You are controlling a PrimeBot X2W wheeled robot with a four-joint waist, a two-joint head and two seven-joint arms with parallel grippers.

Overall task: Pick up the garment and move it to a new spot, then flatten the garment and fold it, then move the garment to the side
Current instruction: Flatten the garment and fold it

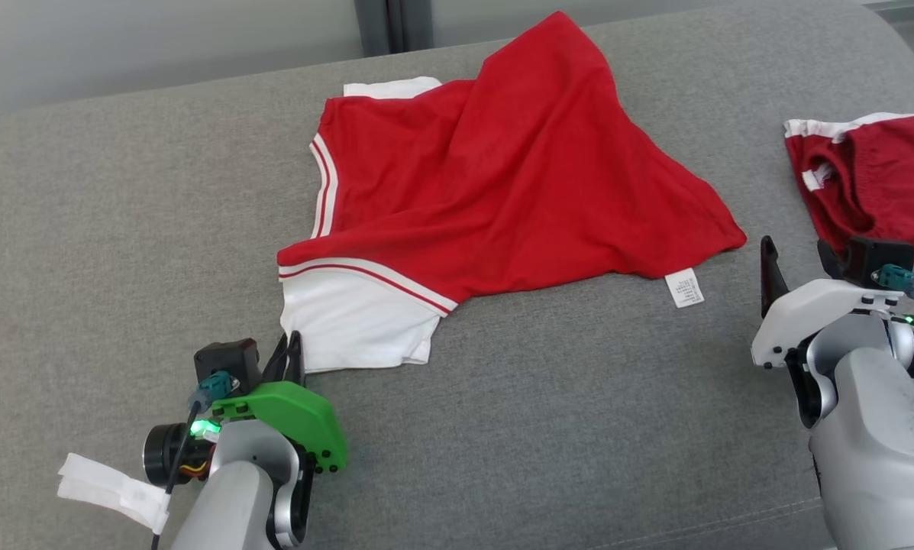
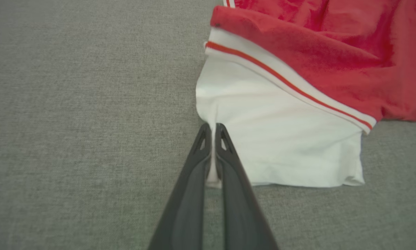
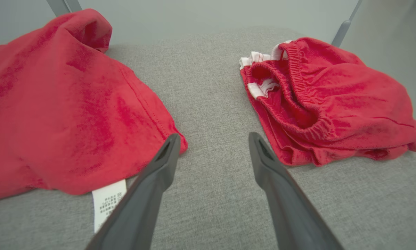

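Observation:
The garment (image 1: 495, 176) is a red shirt with white sleeves and red-and-white trim, lying crumpled across the middle of the grey cushion (image 1: 579, 397). My left gripper (image 1: 292, 353) sits at the near corner of its white sleeve (image 2: 280, 139). In the left wrist view my left gripper (image 2: 213, 129) is shut, with a fold of the white sleeve edge pinched between its fingers. My right gripper (image 1: 796, 252) hovers open near the shirt's right hem corner. In the right wrist view my right gripper (image 3: 213, 140) stands over bare cushion beside the garment (image 3: 62, 111) and its white care label (image 3: 105, 203).
A second red garment with an elastic waistband (image 1: 876, 179) (image 3: 326, 100) lies bunched at the right of the cushion. A white strip of tape or cloth (image 1: 109, 489) hangs from my left forearm. The cushion's far edge meets a pale wall.

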